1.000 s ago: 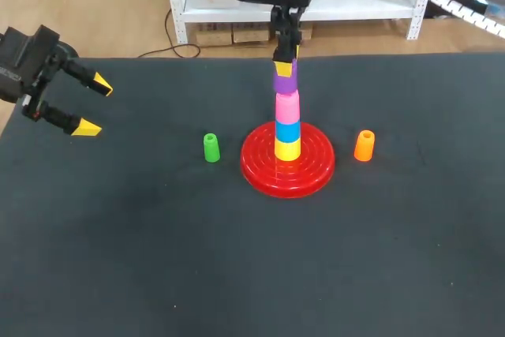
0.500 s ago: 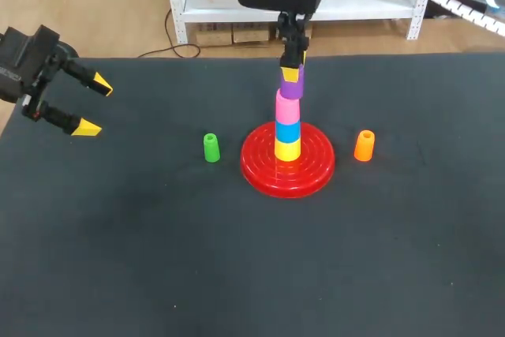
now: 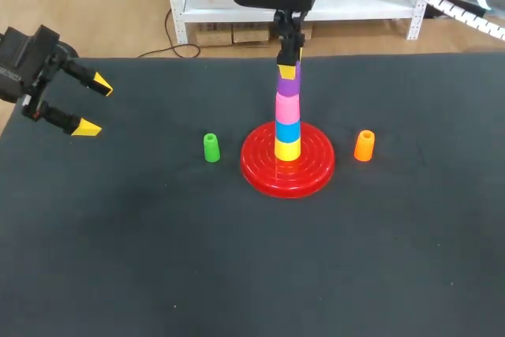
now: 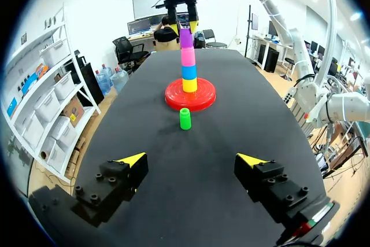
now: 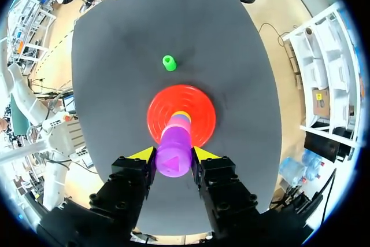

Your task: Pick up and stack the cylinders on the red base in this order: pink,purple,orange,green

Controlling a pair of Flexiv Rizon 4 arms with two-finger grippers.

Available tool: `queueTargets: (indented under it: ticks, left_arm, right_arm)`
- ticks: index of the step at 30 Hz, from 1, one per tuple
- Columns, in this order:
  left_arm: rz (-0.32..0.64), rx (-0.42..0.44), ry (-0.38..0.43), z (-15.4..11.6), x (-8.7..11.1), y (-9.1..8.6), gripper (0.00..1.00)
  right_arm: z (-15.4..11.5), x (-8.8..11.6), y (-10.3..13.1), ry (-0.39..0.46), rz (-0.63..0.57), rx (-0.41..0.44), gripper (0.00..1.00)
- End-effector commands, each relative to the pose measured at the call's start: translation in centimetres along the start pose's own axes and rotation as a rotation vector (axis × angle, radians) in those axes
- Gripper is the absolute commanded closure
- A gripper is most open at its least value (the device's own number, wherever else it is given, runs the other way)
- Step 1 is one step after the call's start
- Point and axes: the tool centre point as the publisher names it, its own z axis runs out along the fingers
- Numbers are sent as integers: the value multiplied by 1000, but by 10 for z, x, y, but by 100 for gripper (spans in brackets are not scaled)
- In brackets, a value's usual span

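Purple cylinder [image 3: 287, 87] pinched from two sides between the yellow tips of the right gripper [image 3: 288, 69], straight above the tower. Sits directly over the pink cylinder [image 3: 287, 107] and seems to touch it, though hard to tell whether fully seated. Under the pink, a blue cylinder [image 3: 288, 131], then a yellow cylinder [image 3: 287, 149], all upright at the middle of the red base [image 3: 312, 175]. From the right wrist, seen end-on between both fingers, hiding most of the tower beneath. Green cylinder [image 3: 211, 147] upright on the dark table [image 3: 237, 258], just beside the base toward the left arm. Orange cylinder [image 3: 364, 146] upright near the base on the opposite side. Left gripper [image 3: 94, 106] well apart from the base, near the table's left edge, fingers spread wide with only bare table between them.
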Motion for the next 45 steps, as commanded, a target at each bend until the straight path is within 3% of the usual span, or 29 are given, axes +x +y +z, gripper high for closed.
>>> queueTargets:
  ticks: [1,26,45]
  left_arm:
    - [1,-3,1,0,0,-1,0]
    - [1,-3,1,0,0,-1,0]
    - [1,-3,1,0,0,-1,0]
  right_arm:
    - [1,1,2,-1,2,-5,100]
    - [15,-6,6,60,-16,-27,100]
    - [25,-2,17,51,7,-17,100]
